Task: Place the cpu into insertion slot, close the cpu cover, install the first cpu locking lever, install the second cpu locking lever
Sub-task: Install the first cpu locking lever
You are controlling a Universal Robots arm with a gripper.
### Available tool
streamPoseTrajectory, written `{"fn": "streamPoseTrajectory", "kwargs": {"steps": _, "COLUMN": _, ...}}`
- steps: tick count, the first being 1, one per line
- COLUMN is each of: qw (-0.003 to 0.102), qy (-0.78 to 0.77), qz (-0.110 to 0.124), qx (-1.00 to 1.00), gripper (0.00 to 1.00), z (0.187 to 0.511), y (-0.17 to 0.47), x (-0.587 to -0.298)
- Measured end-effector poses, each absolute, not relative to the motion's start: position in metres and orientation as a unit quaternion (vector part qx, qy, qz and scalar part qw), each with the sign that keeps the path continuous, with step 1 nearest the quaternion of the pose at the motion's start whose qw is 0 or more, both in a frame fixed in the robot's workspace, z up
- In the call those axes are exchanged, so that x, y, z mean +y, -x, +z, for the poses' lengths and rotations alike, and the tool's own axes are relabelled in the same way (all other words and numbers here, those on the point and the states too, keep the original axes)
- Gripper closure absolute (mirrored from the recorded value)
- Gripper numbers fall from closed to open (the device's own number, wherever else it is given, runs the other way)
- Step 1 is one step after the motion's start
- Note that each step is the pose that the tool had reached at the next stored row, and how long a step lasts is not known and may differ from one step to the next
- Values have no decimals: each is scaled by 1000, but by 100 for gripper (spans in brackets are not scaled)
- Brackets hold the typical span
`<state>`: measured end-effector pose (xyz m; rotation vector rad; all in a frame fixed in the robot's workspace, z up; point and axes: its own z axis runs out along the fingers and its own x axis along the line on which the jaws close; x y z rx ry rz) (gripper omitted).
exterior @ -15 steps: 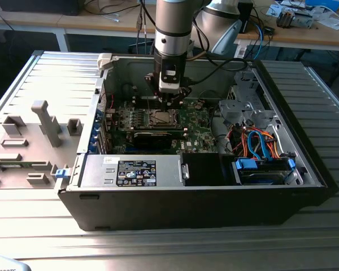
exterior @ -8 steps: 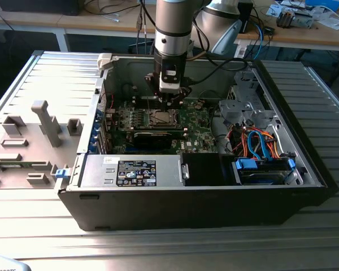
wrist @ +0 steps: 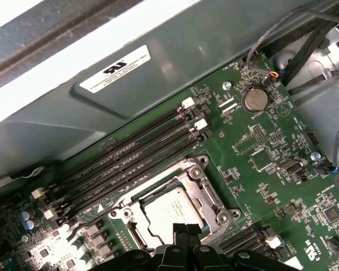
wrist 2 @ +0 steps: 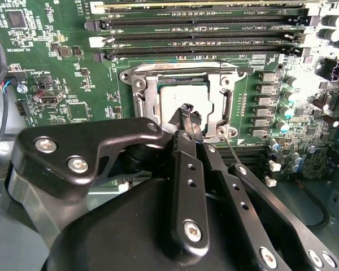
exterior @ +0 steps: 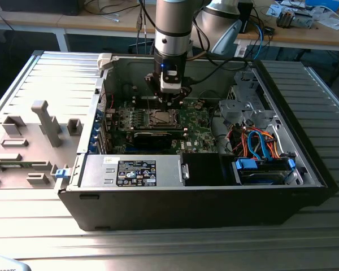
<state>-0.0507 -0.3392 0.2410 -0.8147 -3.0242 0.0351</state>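
Gripper (wrist 2: 187, 110): was held low over the middle of the green board, with its black fingertips pressed together at one edge of the cpu cover. Nothing was seen pinched between them. It looked as if the tips were put there to push on the cover or on a thin lever beside it, but which one could not be told.
Arm (exterior: 172, 34): was kept straight up and down over the open computer case (exterior: 305, 186), likely so that the tips could come down into the case without bumping its walls.
Cpu (wrist 2: 183, 101): was seen lying flat inside the insertion slot. It was a small square chip with a pale silvery top. That step looked done.
Cpu cover (wrist 2: 140, 99): was seen laid down flat around the chip, a thin shiny metal frame with a square hole, so the chip's top could be seen through it.
Insertion slot (wrist: 206, 195): was found in the middle of the motherboard (wrist: 260, 164), just beside the long black memory slots (wrist: 141, 155).
Locking levers: a thin metal rod (wrist 2: 231, 152) was seen near the tips; whether it was locked down could not be told.
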Motion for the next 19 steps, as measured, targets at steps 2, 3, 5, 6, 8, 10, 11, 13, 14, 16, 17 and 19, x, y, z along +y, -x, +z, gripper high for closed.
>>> {"fn": "streamPoseTrajectory", "kwargs": {"steps": 2, "qw": 5, "qy": 255, "qz": 11, "qx": -967, "gripper": 89, "z": 241, "y": 51, "x": -339}}
{"fn": "streamPoseTrajectory", "kwargs": {"steps": 3, "qw": 5, "qy": 251, "qz": 11, "qx": -968, "gripper": 89, "z": 241, "y": 51, "x": -339}}
{"fn": "streamPoseTrajectory", "kwargs": {"steps": 5, "qw": 5, "qy": 246, "qz": 11, "qx": -969, "gripper": 89, "z": 241, "y": 51, "x": -339}}
{"fn": "streamPoseTrajectory", "kwargs": {"steps": 6, "qw": 4, "qy": 242, "qz": 11, "qx": -970, "gripper": 89, "z": 241, "y": 51, "x": -339}}
{"fn": "streamPoseTrajectory", "kwargs": {"steps": 8, "qw": 4, "qy": 236, "qz": 11, "qx": -972, "gripper": 89, "z": 241, "y": 51, "x": -339}}
{"fn": "streamPoseTrajectory", "kwargs": {"steps": 10, "qw": 4, "qy": 233, "qz": 11, "qx": -972, "gripper": 89, "z": 241, "y": 51, "x": -339}}
{"fn": "streamPoseTrajectory", "kwargs": {"steps": 11, "qw": 4, "qy": 231, "qz": 11, "qx": -973, "gripper": 89, "z": 241, "y": 51, "x": -339}}
{"fn": "streamPoseTrajectory", "kwargs": {"steps": 13, "qw": 4, "qy": 225, "qz": 11, "qx": -974, "gripper": 89, "z": 241, "y": 51, "x": -339}}
{"fn": "streamPoseTrajectory", "kwargs": {"steps": 14, "qw": 4, "qy": 223, "qz": 11, "qx": -975, "gripper": 89, "z": 241, "y": 51, "x": -339}}
{"fn": "streamPoseTrajectory", "kwargs": {"steps": 16, "qw": 4, "qy": 220, "qz": 11, "qx": -975, "gripper": 89, "z": 241, "y": 51, "x": -339}}
{"fn": "streamPoseTrajectory", "kwargs": {"steps": 17, "qw": 4, "qy": 217, "qz": 11, "qx": -976, "gripper": 89, "z": 241, "y": 51, "x": -339}}
{"fn": "streamPoseTrajectory", "kwargs": {"steps": 19, "qw": 4, "qy": 214, "qz": 11, "qx": -977, "gripper": 89, "z": 241, "y": 51, "x": -339}}
